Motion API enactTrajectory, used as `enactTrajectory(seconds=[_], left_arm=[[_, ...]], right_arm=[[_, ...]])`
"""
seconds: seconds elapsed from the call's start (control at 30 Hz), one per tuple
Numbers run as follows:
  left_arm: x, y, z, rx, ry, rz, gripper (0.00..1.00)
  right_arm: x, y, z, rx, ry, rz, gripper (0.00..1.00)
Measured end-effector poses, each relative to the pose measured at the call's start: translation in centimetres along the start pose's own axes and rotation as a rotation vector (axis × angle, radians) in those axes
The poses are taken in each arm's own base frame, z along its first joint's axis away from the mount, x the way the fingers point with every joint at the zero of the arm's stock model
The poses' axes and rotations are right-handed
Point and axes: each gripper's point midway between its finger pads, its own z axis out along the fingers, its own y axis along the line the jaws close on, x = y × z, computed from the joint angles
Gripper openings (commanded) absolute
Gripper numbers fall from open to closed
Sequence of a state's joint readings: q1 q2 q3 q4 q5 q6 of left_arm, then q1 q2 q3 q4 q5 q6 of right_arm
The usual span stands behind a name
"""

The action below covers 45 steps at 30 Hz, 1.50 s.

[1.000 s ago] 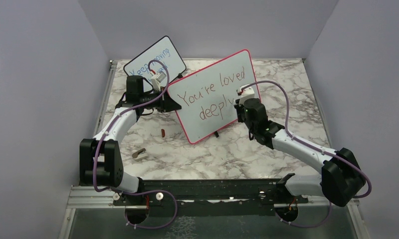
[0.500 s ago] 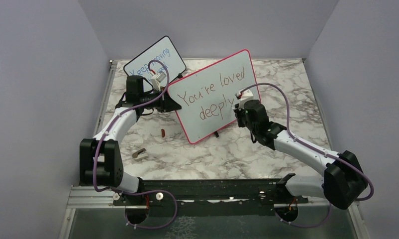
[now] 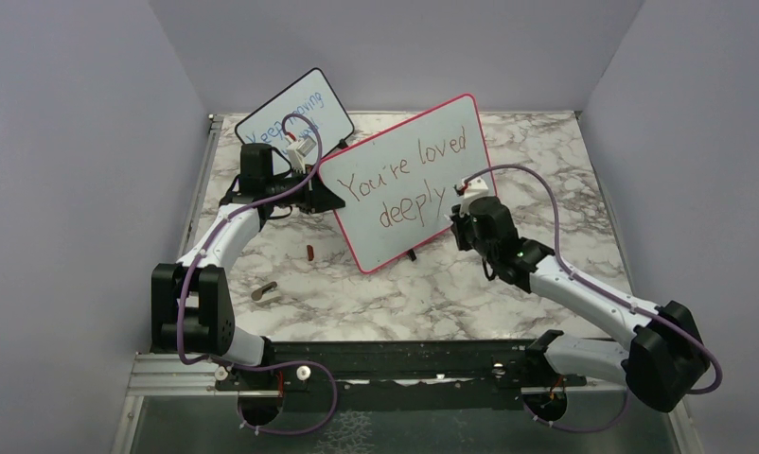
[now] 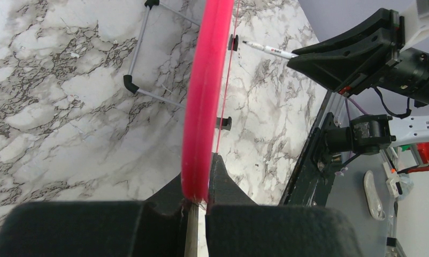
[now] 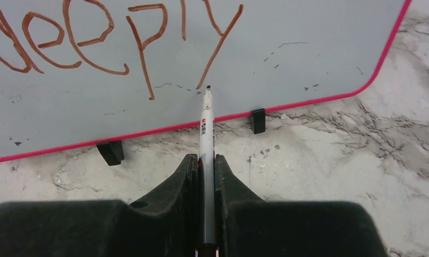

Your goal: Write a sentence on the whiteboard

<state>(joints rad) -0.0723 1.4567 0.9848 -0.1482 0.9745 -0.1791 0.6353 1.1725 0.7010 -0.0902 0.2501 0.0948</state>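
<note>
The whiteboard (image 3: 409, 142), red-pink framed, stands tilted on the marble table. The sentence (image 3: 404, 180) on it reads "You're loved deeply" in brownish-red. My left gripper (image 3: 325, 199) is shut on the board's left edge, and in the left wrist view the pink frame (image 4: 204, 96) sits pinched between my left gripper's (image 4: 200, 194) jaws. My right gripper (image 5: 206, 163) is shut on a white marker (image 5: 205, 131). The marker's tip lies at the lower end of the "y" tail, near the board's bottom frame (image 5: 308, 101). I cannot tell if the tip touches the board.
A smaller black-framed board (image 3: 295, 115) with blue writing leans behind the left arm. A small red-brown cap (image 3: 309, 252) and a grey-brown piece (image 3: 263, 290) lie on the marble in front of it. Grey walls close in both sides, and a metal rail (image 3: 385, 364) runs along the near edge.
My right gripper has slid the marker down and a little right across the board's lower right, and its arm has swung outward. The left arm and the board have not moved.
</note>
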Motion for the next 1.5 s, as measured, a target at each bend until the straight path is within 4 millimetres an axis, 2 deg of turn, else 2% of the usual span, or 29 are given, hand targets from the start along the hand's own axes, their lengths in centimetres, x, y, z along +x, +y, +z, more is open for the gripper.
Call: enactTrajectory(seconds=[0.17,0.43,0.67,1.13,1.5], left_arm=[[0.0,0.0,0.0,0.000,0.000,0.000,0.00],[0.0,0.0,0.0,0.000,0.000,0.000,0.00],[0.0,0.0,0.0,0.000,0.000,0.000,0.00],[0.0,0.0,0.0,0.000,0.000,0.000,0.00],[0.0,0.0,0.0,0.000,0.000,0.000,0.00]], right_arm=[[-1.5,-1.8,-1.0,0.091,-0.065,0.030,0.00],[-2.7,-3.9,-0.7,0.171,-0.117,0.064,0.00],[-3.5,-4.3,0.1,0.183,-0.151,0.076,0.00],[-3.0,-4.3,2.4,0.169,-0.141,0.080,0.00],[-3.2,-4.2,2.7,0.161,-0.147,0.082,0.00]])
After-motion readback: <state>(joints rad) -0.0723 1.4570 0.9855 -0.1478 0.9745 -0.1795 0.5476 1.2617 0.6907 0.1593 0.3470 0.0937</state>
